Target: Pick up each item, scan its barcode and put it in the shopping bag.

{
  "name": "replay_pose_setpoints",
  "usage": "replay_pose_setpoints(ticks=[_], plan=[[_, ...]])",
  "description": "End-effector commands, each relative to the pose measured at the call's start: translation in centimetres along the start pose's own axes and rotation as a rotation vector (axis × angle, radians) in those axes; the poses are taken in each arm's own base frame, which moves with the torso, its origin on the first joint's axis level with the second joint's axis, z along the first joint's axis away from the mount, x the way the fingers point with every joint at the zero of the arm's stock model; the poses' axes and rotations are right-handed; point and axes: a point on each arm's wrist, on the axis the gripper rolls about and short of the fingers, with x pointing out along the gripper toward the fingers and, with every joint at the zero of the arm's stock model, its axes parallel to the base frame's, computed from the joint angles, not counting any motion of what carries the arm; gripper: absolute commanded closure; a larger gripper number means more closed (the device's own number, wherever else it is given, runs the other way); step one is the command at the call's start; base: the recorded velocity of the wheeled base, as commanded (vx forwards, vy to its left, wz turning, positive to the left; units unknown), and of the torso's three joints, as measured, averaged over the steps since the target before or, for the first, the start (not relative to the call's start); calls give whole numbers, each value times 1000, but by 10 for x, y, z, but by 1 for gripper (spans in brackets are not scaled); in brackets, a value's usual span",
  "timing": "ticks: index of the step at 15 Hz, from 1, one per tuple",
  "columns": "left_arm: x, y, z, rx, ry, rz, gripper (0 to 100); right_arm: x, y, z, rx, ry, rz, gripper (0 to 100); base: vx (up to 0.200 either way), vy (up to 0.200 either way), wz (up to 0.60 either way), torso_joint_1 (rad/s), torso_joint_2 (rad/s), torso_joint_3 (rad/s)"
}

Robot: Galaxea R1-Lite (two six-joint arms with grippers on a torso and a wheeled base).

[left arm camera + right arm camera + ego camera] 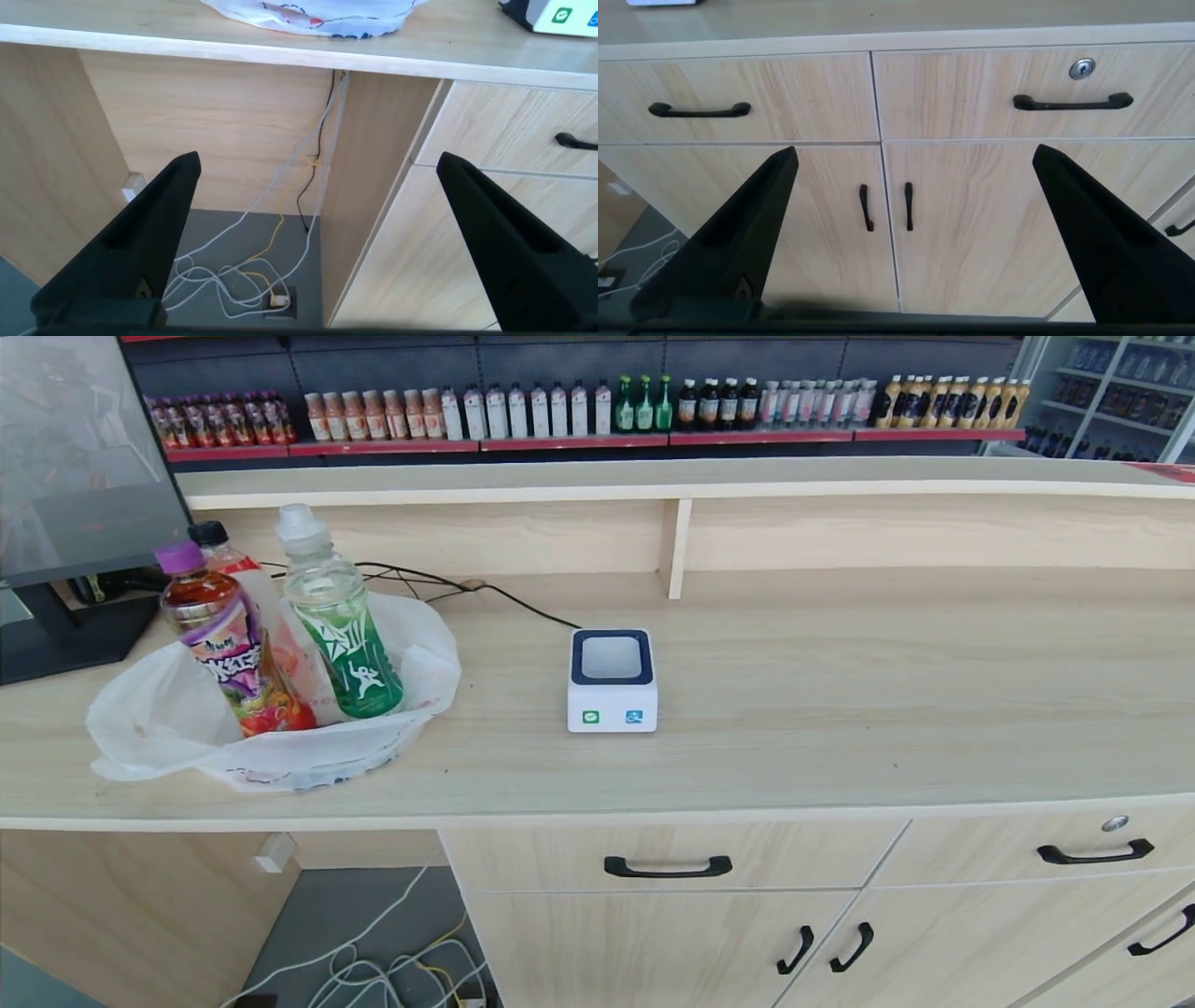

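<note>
On the counter, shopping bag [149,728]: it sits at nine o'clock from the scanner [611,681], white plastic, mouth slumped wide open, and all three bottles are in it.
Purple-capped bottle [229,653]: in the bag, nearest the counter's front edge, leaning toward eleven o'clock, reddish drink inside.
Green-labelled bottle [341,625]: right beside it at its three o'clock, white cap, also tilted toward eleven o'clock, its base down in the bag.
Black-capped bottle [217,543]: tucked behind the other two at twelve o'clock, only the cap and shoulder showing.
Scanner: white box with a dark-rimmed window facing up, mid-counter, well apart from the bag.
Cable [504,597]: black, running from the scanner's back toward ten o'clock, behind the bag.
Left gripper [318,161]: above counter [840,709] height, fingers spread wide and holding nothing; ahead of it is the open bay under the bag, with loose floor wires [252,271].
Right gripper [913,151]: also above counter height, fingers spread wide and empty, facing the cabinet doors [971,233] beneath the drawers [738,98].
Monitor [75,457]: dark screen on a stand, at ten o'clock past the bag.
Shelf [597,439]: at twelve o'clock beyond the counter, lined with drink bottles.
</note>
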Motion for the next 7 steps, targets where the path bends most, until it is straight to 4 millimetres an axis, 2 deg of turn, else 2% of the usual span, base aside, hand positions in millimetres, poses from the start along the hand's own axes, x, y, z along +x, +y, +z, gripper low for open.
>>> replay_pose_setpoints(ticks=[1, 7], plan=[[0, 0, 0, -2, 0, 0, 0, 0, 0, 0, 0, 0, 0, 0, 0, 0, 0, 0, 0, 0], [0, 0, 0, -2, 0, 0, 0, 0, 0, 0, -9, 0, 0, 0, 0, 0, 0, 0, 0, 0]])
